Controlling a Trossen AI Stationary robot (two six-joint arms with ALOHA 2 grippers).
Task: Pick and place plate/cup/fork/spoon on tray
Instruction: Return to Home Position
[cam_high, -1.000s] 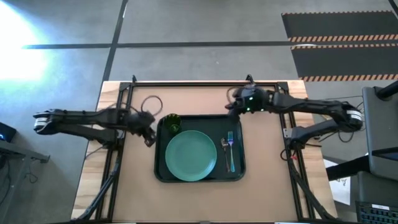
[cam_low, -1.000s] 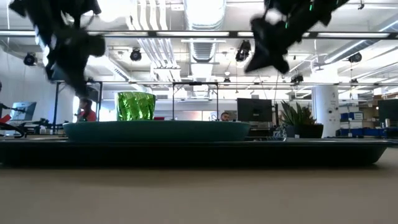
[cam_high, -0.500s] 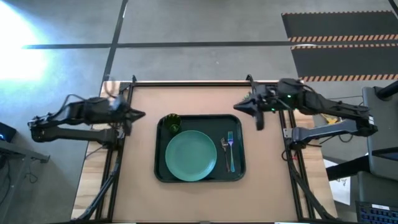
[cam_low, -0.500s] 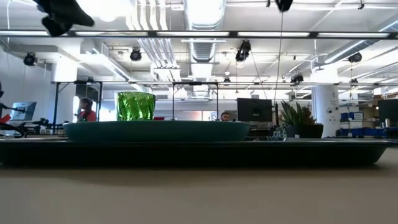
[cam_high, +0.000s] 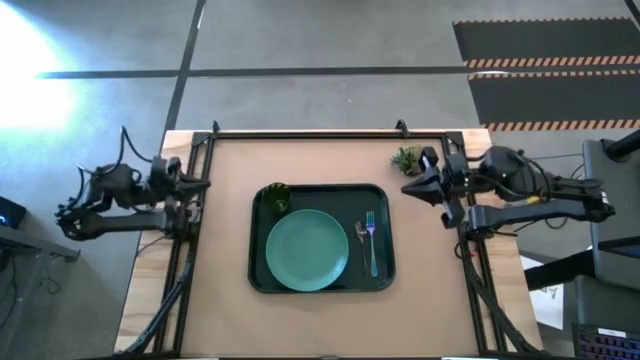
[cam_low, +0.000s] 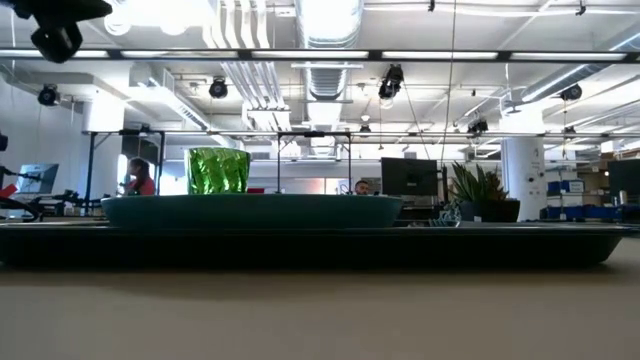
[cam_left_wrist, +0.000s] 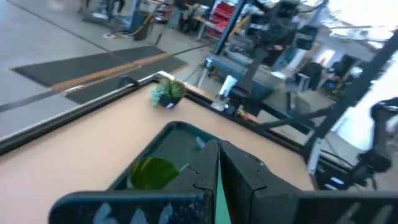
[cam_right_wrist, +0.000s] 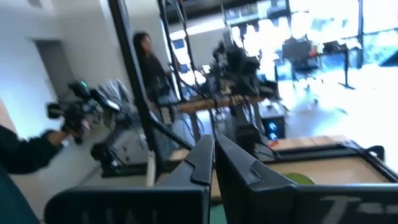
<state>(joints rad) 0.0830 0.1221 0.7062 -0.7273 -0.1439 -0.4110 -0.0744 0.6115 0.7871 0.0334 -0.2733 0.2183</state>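
Dark green rectangular tray (cam_high: 381, 200) is sitting centred on the tan table (cam_high: 220, 300)?
Yes, carrying the round teal plate (cam_high: 307, 250), olive translucent cup (cam_high: 277, 197) in a left-side corner, and bluish fork (cam_high: 371, 238) and dark spoon (cam_high: 361, 233) lying right of the plate.
Grippers?
Both are hovering at the table's side edges: left gripper (cam_left_wrist: 218, 144), right gripper (cam_right_wrist: 213, 140), each pinched closed, holding nothing.

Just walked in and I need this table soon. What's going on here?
Nothing is being handled. The plate, cup, fork and spoon are all on the tray at the middle of the table. The left gripper and right gripper are still moving high above the left and right edges, jaws shut and empty, so the setting looks finished.
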